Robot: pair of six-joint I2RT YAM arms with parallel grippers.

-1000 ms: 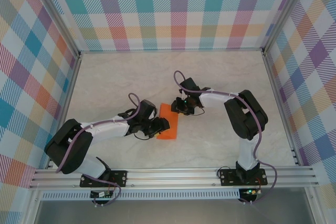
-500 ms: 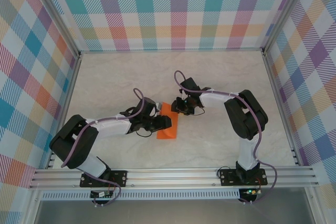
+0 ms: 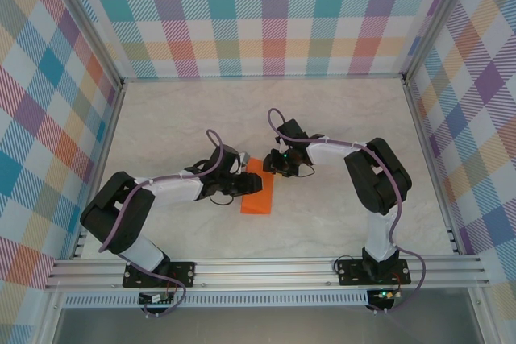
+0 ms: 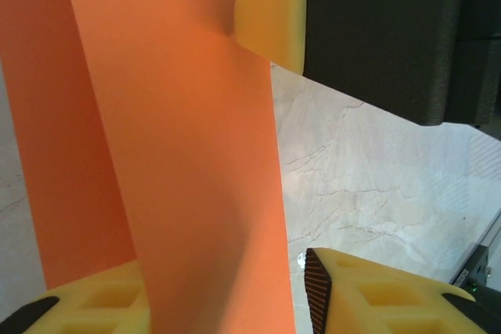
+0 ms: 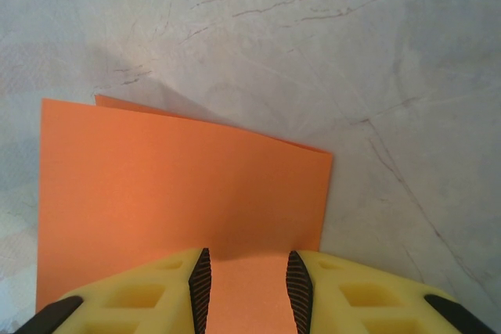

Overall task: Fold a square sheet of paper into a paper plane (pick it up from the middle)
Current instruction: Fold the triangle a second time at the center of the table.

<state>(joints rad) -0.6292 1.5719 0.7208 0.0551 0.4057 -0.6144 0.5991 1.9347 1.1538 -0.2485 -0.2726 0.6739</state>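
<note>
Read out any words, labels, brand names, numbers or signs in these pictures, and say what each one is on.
None: no text is readable in any view.
The folded bright orange paper sheet is plain and unmarked.
The pale marbled tabletop bears only veining.
The pastel plaid walls carry pattern, no lettering.

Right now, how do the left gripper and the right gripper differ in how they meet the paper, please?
The left gripper has a raised flap of the paper standing between its jaws; the right gripper sits over paper lying flat. In the top view the left gripper reaches it from the left side, the right gripper from the right side, near the far end. Both have jaws apart, with paper in the gap.
</note>
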